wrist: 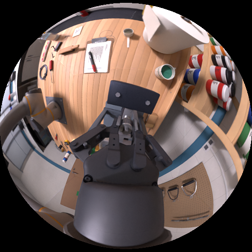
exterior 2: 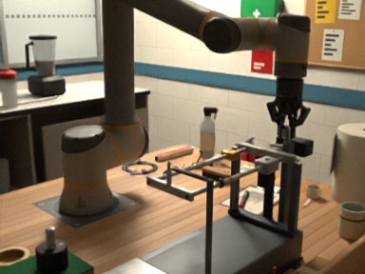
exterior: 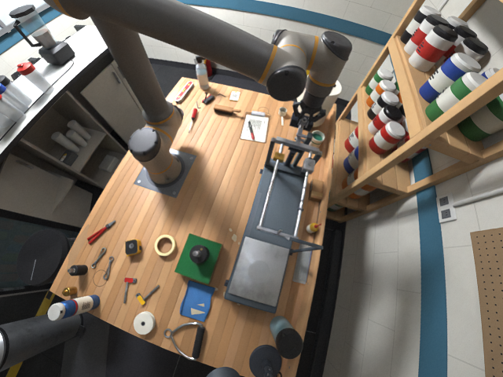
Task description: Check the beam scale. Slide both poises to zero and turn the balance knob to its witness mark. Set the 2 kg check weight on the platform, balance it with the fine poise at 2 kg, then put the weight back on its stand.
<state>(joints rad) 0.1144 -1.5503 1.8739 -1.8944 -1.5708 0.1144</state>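
The grey beam scale (exterior: 280,211) lies along the right side of the wooden bench, its steel platform (exterior: 259,266) at the near end and its upright frame at the far end. Above that frame my gripper (exterior: 301,126) (exterior 2: 287,135) (wrist: 127,124) points straight down and is closed on the small balance knob (wrist: 126,120) on top of the frame. A brass poise (exterior: 278,156) (exterior 2: 231,153) and a grey poise (exterior: 308,164) (exterior 2: 267,165) sit on the two beams close to the frame. The black 2 kg check weight (exterior: 199,253) (exterior 2: 49,252) stands on its green stand (exterior: 198,258), left of the platform.
A wooden shelf rack (exterior: 406,109) of paint cans stands close to the right of the scale's frame. A green-rimmed cup (exterior: 317,138), a paper roll (exterior 2: 350,161) and a clipboard (exterior: 255,128) lie near the gripper. Hand tools and a tape ring (exterior: 164,244) cover the bench's near left.
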